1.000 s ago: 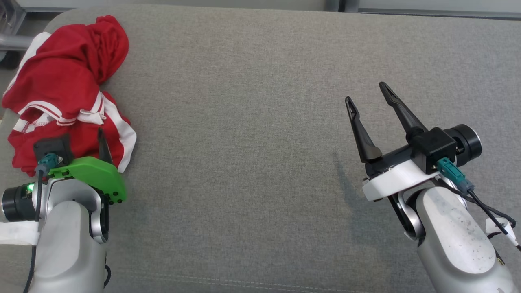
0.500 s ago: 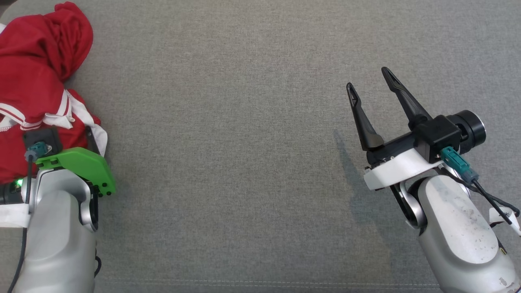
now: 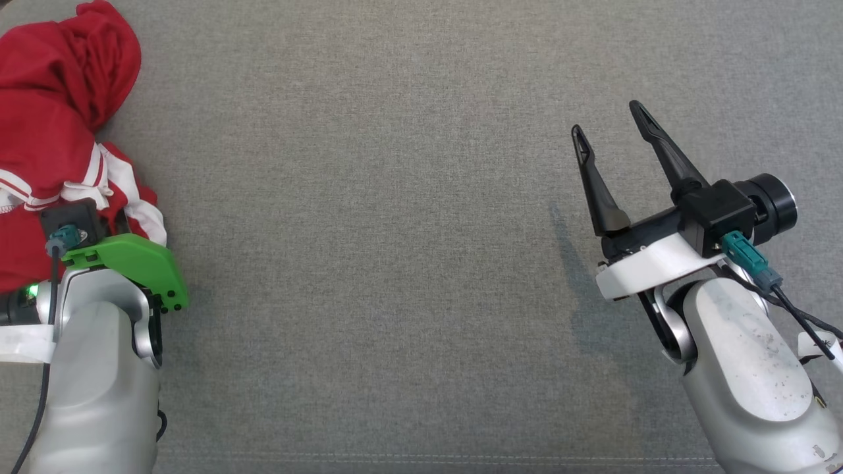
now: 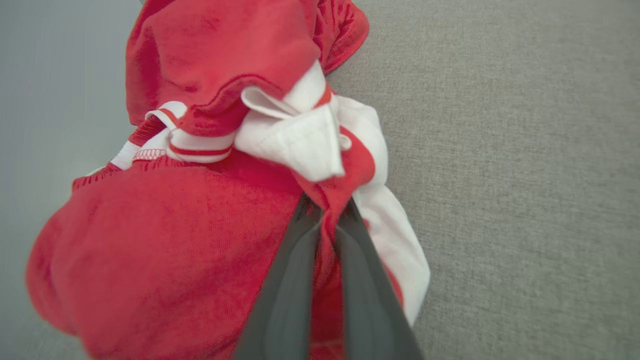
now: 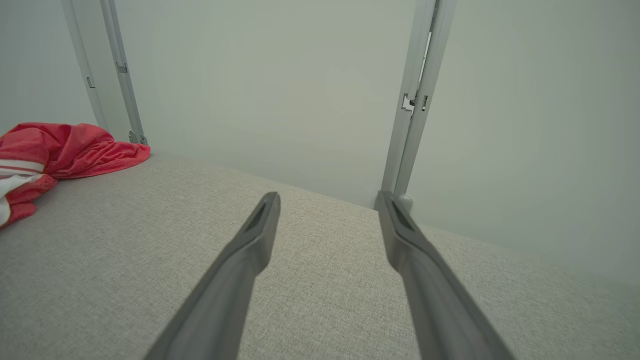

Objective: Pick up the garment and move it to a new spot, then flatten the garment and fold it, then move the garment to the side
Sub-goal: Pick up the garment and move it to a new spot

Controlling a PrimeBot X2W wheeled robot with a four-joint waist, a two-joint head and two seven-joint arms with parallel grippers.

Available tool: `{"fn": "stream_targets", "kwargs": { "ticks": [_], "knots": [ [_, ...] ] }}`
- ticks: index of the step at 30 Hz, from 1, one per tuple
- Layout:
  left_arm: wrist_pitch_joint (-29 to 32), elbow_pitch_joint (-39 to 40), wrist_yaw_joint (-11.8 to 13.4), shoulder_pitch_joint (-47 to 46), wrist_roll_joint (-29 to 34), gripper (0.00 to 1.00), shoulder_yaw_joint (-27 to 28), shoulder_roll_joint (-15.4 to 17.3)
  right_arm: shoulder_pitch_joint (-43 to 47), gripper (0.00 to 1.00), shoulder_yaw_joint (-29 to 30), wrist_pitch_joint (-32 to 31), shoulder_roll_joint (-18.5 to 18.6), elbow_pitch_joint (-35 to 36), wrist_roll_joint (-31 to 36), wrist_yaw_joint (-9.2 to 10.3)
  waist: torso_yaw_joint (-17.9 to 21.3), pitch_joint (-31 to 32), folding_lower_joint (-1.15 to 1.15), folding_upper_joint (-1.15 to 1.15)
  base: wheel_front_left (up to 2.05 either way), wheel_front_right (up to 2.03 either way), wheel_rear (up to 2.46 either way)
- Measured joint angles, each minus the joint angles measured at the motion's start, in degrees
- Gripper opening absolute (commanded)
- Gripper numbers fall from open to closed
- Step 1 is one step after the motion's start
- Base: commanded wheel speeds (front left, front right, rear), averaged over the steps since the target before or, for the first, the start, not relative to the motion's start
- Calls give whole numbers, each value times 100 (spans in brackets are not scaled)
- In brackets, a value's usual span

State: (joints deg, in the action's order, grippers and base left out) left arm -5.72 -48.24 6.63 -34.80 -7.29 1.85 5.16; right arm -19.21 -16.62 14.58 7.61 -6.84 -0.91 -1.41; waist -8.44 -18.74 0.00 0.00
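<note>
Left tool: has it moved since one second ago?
Yes. The left tool has shut inward on the red-and-white garment; earlier its visible finger stood open beside the garment's white band.

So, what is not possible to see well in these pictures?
- Left wrist view: the left gripper, shut on the garment, is blurred; the fabric hides its tips.
- Head view: the left edge cuts off the garment; the green mount covers most of that gripper's fingers.
- Right wrist view: the left edge cuts off the garment.

No legible text — tiny mark (image 3: 816,451) on right forearm (image 3: 744,368), perhaps logo.
</note>
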Motion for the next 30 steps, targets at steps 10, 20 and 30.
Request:
{"fn": "stream_targets", "kwargs": {
  "ticks": [10, 20, 30],
  "knots": [
    [-648, 92, -359, -37, 7, 0, -237, -123, 13, 100, 49, 0, -82, -74, -130, 58, -100, 283, 0, 0, 0, 0, 0],
    [-821, 619, -792, -20, -21, 0, -567, -289, 261, 100, 159, 0, -191, -152, -265, 152, -122, 722, 0, 0, 0, 0, 0],
    [-853, 1054, -1183, 96, -112, 0, -1122, -370, 500, 100, 146, 0, -245, -180, -283, 202, 262, 1136, 0, 0, 0, 0, 0]
  ]
}}
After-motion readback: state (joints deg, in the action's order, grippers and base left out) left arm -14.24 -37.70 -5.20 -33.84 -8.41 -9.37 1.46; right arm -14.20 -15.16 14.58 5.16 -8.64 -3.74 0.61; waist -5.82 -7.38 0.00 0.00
